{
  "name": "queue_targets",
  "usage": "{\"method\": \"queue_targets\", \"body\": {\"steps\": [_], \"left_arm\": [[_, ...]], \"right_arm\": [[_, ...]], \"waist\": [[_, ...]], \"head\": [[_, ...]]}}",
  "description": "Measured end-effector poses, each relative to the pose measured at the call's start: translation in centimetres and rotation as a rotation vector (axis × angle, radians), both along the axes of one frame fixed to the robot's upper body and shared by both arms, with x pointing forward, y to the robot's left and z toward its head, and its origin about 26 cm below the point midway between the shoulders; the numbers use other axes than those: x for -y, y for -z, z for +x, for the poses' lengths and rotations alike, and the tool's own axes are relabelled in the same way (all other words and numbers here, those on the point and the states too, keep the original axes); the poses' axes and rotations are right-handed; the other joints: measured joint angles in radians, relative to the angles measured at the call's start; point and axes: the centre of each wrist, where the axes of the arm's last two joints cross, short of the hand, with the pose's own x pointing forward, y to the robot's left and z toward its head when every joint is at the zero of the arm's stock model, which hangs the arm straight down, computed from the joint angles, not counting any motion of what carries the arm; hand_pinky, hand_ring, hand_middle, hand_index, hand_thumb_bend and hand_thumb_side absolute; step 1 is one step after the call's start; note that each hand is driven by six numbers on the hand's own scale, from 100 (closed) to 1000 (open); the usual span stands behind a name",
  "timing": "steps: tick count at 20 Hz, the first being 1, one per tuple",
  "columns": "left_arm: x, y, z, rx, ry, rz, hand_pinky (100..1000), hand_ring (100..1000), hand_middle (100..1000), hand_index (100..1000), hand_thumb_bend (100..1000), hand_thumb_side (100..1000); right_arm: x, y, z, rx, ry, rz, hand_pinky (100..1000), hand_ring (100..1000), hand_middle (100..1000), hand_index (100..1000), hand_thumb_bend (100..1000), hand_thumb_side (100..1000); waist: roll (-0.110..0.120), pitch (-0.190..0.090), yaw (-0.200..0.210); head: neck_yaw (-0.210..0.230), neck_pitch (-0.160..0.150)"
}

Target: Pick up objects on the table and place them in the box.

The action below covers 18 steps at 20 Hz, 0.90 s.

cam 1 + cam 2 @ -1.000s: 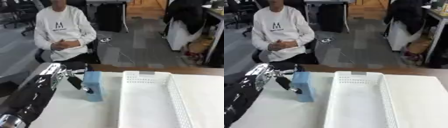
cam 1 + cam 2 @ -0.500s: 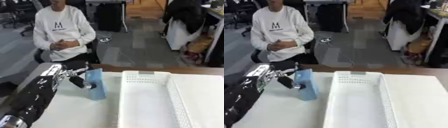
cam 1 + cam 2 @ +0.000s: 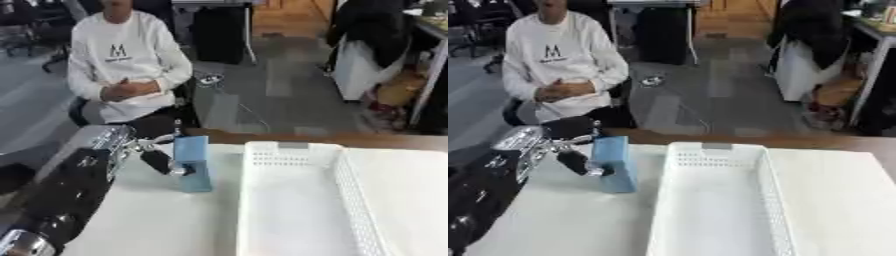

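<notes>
The left hand (image 3: 144,152) reaches in from the lower left over the white tabletop (image 3: 149,220), its black forearm running up to silver joints at the wrist. Its fingers are curled round a light-blue rectangular box (image 3: 193,163) — one dark finger (image 3: 159,161) lies across the face turned toward the arm, another reaches over the upper edge. The blue box stands on end, slightly tilted; whether its lower edge touches the tabletop or is just clear of it cannot be told. Just beyond the hand on its far side, to the right, lies the white perforated plastic basket (image 3: 248,200) — long, shallow, open-topped, with nothing visible inside. The blue box sits just beside the basket's left wall, near its far corner, outside it. The right hand shows in neither view.
</notes>
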Motion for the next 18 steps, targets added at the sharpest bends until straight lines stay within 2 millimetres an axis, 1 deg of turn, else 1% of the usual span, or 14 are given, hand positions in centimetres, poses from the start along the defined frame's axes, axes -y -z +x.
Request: {"method": "queue_targets", "body": {"steps": [1, 4, 5, 6, 7, 8, 12, 16, 18], "left_arm": [[0.0, -0.4, 0.0, 0.014, 0.011, 0.002, 100, 100, 100, 361, 100, 691], [0.1, -2.0, -0.1, 0.053, 0.054, -0.001, 100, 100, 100, 352, 100, 685], [0.1, -2.6, -0.2, 0.069, 0.071, -0.006, 100, 100, 100, 351, 100, 733], [0.1, -3.2, -0.3, 0.082, 0.087, -0.012, 100, 100, 100, 349, 100, 682], [0.2, -3.8, -0.5, 0.095, 0.104, -0.020, 100, 100, 100, 347, 100, 716], [0.3, -4.3, -0.6, 0.106, 0.120, -0.029, 100, 100, 100, 346, 100, 678], [1.0, -6.2, -1.1, 0.135, 0.184, -0.087, 100, 100, 100, 347, 100, 669], [1.9, -7.3, -1.7, 0.125, 0.235, -0.190, 100, 100, 100, 347, 100, 661], [2.6, -7.9, -1.9, 0.118, 0.266, -0.253, 100, 100, 100, 346, 100, 661]], "right_arm": [[0.0, 0.1, -0.1, -0.003, 0.001, 0.000, 100, 314, 256, 414, 100, 752], [0.0, 0.1, -0.1, -0.005, 0.003, -0.002, 100, 314, 256, 413, 100, 752], [0.1, 0.1, -0.2, -0.007, 0.005, -0.003, 100, 314, 256, 414, 100, 751], [0.1, 0.2, -0.2, -0.009, 0.006, -0.005, 100, 314, 255, 413, 100, 752], [0.1, 0.2, -0.3, -0.011, 0.008, -0.005, 100, 314, 255, 413, 100, 749], [0.1, 0.2, -0.3, -0.012, 0.010, -0.005, 100, 314, 255, 413, 100, 753], [0.1, 0.3, -0.3, -0.011, 0.017, -0.009, 100, 313, 256, 413, 100, 744], [0.1, 0.3, -0.3, -0.009, 0.027, -0.009, 100, 313, 254, 414, 100, 749], [0.1, 0.4, -0.4, -0.011, 0.032, -0.011, 100, 313, 254, 414, 100, 749]], "waist": [[0.000, -0.002, 0.002], [0.000, -0.007, 0.006], [0.000, -0.007, 0.008], [0.000, -0.007, 0.008], [0.000, -0.008, 0.009], [0.000, -0.009, 0.009], [0.000, -0.010, 0.016], [0.001, -0.010, 0.021], [0.001, -0.010, 0.021]], "head": [[0.000, -0.003], [-0.004, -0.024], [-0.009, -0.033], [-0.013, -0.042], [-0.019, -0.051], [-0.025, -0.061], [-0.066, -0.107], [-0.108, -0.153], [-0.123, -0.171]]}}
